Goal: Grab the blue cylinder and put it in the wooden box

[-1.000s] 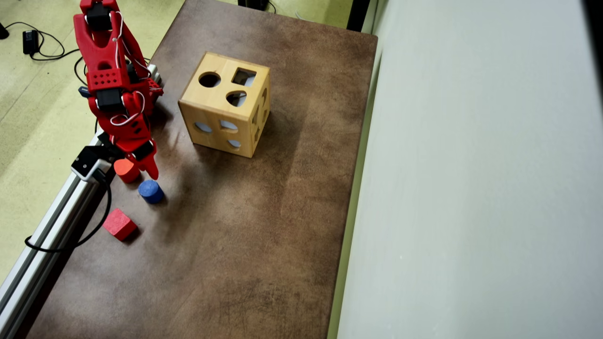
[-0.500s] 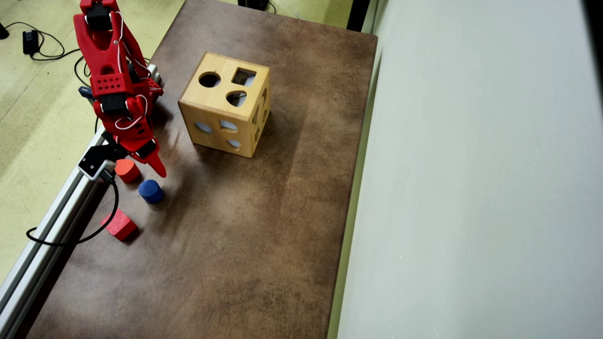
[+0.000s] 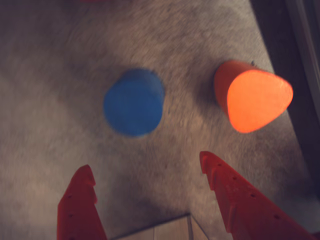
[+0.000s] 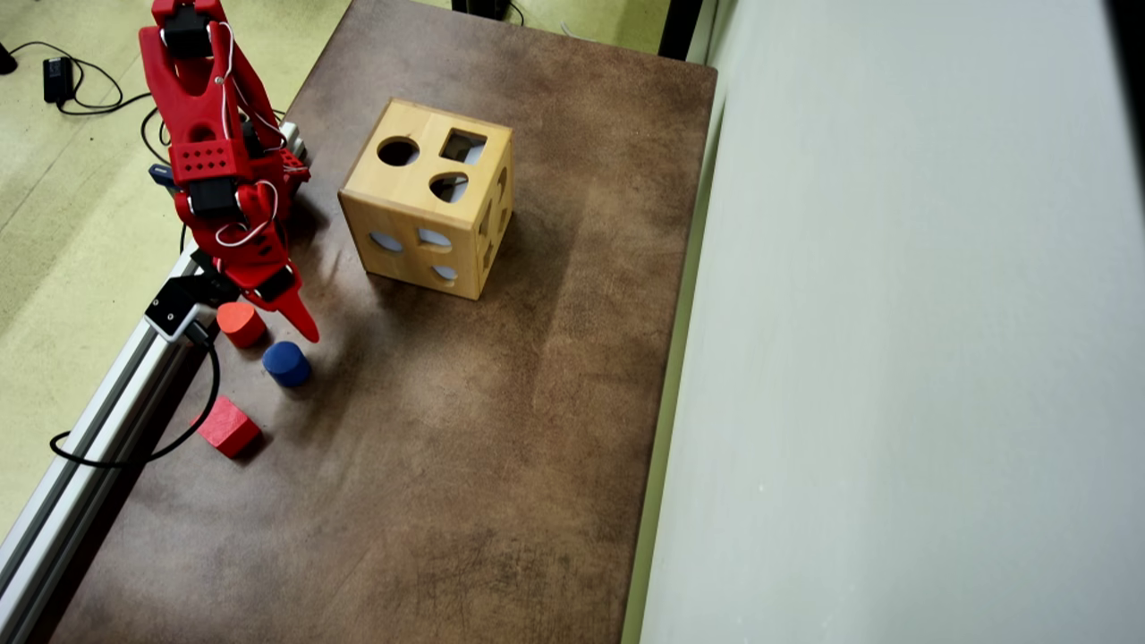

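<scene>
Pincer (image 3: pixel 147 175) is held wide open and empty above the table (image 4: pixel 501 429), lined up for a descent. Blue cylinder (image 3: pixel 134 102) is seen at 12 o'clock of the fingertips in the wrist view, upright, axis vertical, flat top up. Orange block (image 3: pixel 252 95) sits at 3 o'clock of it. Wooden box (image 4: pixel 428 210) is well apart.
</scene>
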Robot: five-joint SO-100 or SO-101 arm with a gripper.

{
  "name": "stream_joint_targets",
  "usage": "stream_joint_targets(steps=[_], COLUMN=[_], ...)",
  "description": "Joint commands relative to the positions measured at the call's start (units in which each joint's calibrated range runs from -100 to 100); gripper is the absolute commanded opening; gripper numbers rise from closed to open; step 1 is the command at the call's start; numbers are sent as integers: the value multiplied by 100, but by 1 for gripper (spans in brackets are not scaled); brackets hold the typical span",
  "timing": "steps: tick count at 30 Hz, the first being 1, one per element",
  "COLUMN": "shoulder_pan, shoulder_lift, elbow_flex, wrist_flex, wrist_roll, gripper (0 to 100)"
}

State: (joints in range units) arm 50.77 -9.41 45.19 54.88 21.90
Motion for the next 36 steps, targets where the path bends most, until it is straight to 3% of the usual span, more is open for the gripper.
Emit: stream_joint_targets(steps=[1,36], shoulder_pan=[42,302], shoulder_lift=[384,1845], elbow_flex=[-118,-1272], wrist_flex=[-506,-844], wrist_roll=[-10,-10], gripper=[34,34])
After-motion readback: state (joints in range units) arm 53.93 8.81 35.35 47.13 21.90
